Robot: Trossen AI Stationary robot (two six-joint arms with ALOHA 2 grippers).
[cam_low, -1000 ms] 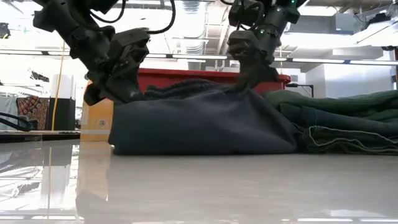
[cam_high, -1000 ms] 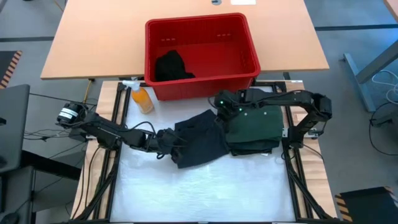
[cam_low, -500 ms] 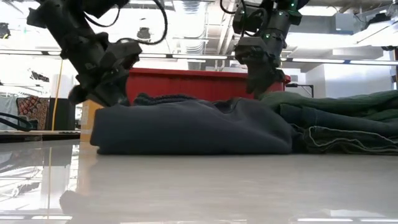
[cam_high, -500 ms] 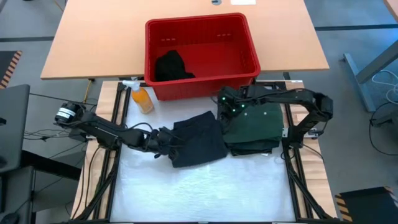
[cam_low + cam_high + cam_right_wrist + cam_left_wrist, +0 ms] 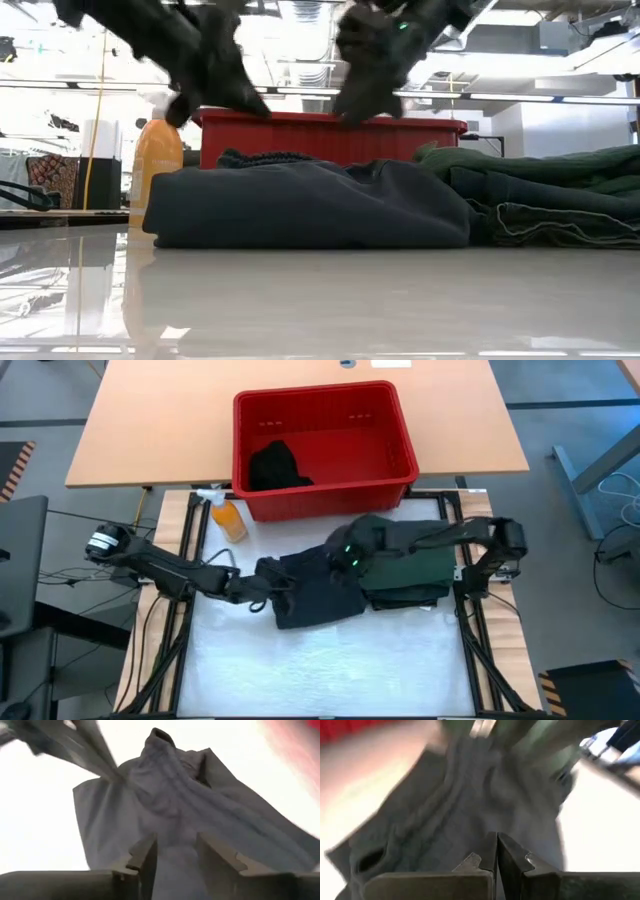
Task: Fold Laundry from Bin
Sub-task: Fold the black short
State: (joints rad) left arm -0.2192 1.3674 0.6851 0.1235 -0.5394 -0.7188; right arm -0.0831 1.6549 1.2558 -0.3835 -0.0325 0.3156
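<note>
Both tools hover over the folded charcoal garment [image 5: 318, 592] at frame centre, left tool [image 5: 262, 572] pinched shut and empty, right tool [image 5: 345, 555] half-open holding nothing: best press flat, edges squared beside the green pile [image 5: 410, 570].

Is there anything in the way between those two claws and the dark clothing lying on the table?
Nothing visible. Both the left gripper and the right gripper hang directly above the charcoal garment, with only air beneath them in the low view.
</note>
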